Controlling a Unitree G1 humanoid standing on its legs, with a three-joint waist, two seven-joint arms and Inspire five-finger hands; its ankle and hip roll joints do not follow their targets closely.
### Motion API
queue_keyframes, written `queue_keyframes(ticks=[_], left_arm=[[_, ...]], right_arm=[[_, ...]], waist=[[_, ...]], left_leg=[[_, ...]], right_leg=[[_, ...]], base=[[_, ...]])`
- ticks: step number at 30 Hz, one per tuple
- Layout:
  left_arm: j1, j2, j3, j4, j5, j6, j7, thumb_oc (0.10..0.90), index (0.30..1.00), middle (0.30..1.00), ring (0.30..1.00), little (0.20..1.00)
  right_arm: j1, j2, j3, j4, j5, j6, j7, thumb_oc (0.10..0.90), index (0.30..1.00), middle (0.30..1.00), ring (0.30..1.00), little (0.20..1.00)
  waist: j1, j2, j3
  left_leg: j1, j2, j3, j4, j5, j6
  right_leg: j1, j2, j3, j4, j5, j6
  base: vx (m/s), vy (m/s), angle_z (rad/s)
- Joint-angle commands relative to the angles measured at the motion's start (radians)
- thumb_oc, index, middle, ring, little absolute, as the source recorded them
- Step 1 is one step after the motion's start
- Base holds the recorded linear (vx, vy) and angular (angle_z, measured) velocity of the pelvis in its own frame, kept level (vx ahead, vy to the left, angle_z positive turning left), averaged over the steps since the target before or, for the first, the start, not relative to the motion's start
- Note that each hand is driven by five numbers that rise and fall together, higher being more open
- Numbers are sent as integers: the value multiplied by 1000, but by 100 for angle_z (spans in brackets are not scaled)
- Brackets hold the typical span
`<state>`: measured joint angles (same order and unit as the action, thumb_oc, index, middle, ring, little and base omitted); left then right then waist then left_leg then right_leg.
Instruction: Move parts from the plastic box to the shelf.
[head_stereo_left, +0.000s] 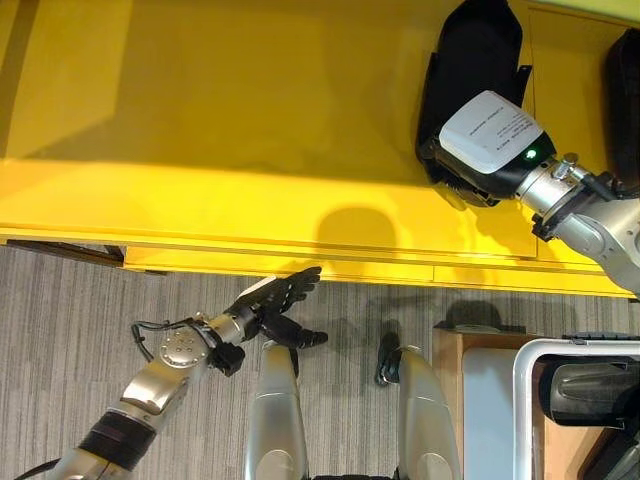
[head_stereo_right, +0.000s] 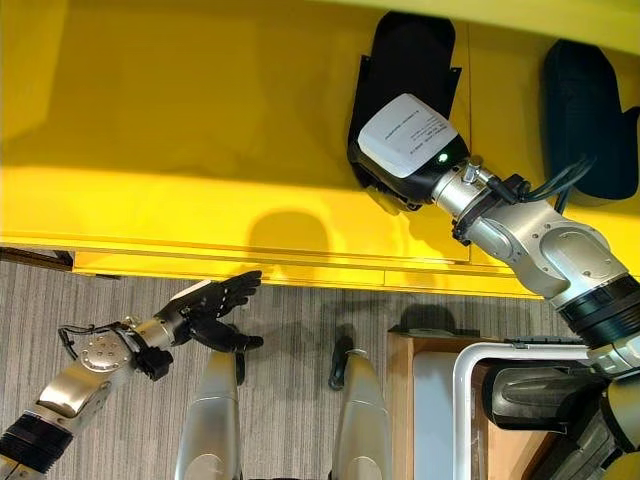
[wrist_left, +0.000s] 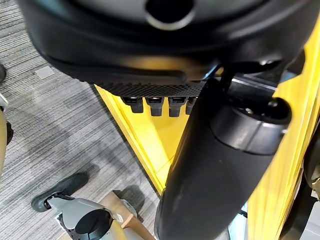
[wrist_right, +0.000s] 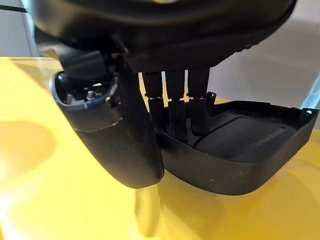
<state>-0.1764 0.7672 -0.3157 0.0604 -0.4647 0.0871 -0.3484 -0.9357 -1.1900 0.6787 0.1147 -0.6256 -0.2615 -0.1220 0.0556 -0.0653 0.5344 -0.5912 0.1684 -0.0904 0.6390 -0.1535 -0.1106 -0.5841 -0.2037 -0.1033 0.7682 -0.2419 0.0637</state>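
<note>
A black moulded part (head_stereo_left: 472, 60) lies on the yellow shelf (head_stereo_left: 220, 130), towards its right side. My right hand (head_stereo_left: 490, 135) reaches over the part's near end. In the right wrist view its fingers (wrist_right: 175, 112) curl over the part's (wrist_right: 250, 145) rim with the thumb against the outside, so it is shut on the part. A second black part (head_stereo_right: 585, 110) lies on the shelf further right. The white-rimmed plastic box (head_stereo_left: 520, 400) stands at the lower right with another dark part (head_stereo_left: 590, 390) inside. My left hand (head_stereo_left: 275, 298) hangs open below the shelf's front edge, holding nothing.
The shelf's front edge (head_stereo_left: 300, 262) runs across the view above grey carpet (head_stereo_left: 60, 320). The plastic box rests on a brown cardboard-coloured stand (head_stereo_left: 450, 365) at the lower right.
</note>
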Motion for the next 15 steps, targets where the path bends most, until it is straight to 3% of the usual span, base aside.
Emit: queue_keyframes(ticks=[1, 11, 12, 13, 15], left_arm=[[11, 3, 38, -117, -29, -68, -38, 900, 1000, 1000, 1000, 1000], [10, 16, 38, -109, -35, -71, -33, 900, 1000, 1000, 1000, 1000], [11, 12, 41, -107, -38, -68, -38, 900, 1000, 1000, 1000, 1000], [11, 15, 40, -110, -44, -60, -40, 900, 1000, 1000, 1000, 1000], [8, 14, 37, -110, -47, -59, -38, 900, 1000, 1000, 1000, 1000]], right_arm=[[-42, -55, 40, -52, 6, -16, 16, 400, 300, 300, 300, 300], [19, -58, 29, -19, -8, 11, 1, 400, 300, 300, 300, 300], [39, -52, 15, -9, -3, 69, 2, 804, 865, 865, 865, 865], [44, -51, 9, 2, 5, 81, -8, 900, 1000, 1000, 1000, 1000], [53, -41, -2, 17, 32, 120, -11, 900, 1000, 1000, 1000, 1000]], waist=[[-8, 19, -24], [-12, 11, -25], [-14, 11, -24], [-14, 11, -24], [-18, 11, -23]], left_leg=[[72, 57, 105, -24, -74, 60], [71, 63, 107, -18, -78, 62], [70, 64, 107, -16, -77, 62], [71, 64, 107, -17, -77, 63], [71, 65, 108, -18, -77, 63]], right_leg=[[53, 1, 48, -38, -24, -5], [57, 3, 46, -39, -23, -6], [55, 3, 46, -36, -22, -6], [55, 4, 46, -37, -22, -6], [55, 5, 48, -38, -22, -6]], base=[[0, 0, 0], [0, 0, 0], [0, 0, 0], [0, 0, 0], [0, 0, 0]])
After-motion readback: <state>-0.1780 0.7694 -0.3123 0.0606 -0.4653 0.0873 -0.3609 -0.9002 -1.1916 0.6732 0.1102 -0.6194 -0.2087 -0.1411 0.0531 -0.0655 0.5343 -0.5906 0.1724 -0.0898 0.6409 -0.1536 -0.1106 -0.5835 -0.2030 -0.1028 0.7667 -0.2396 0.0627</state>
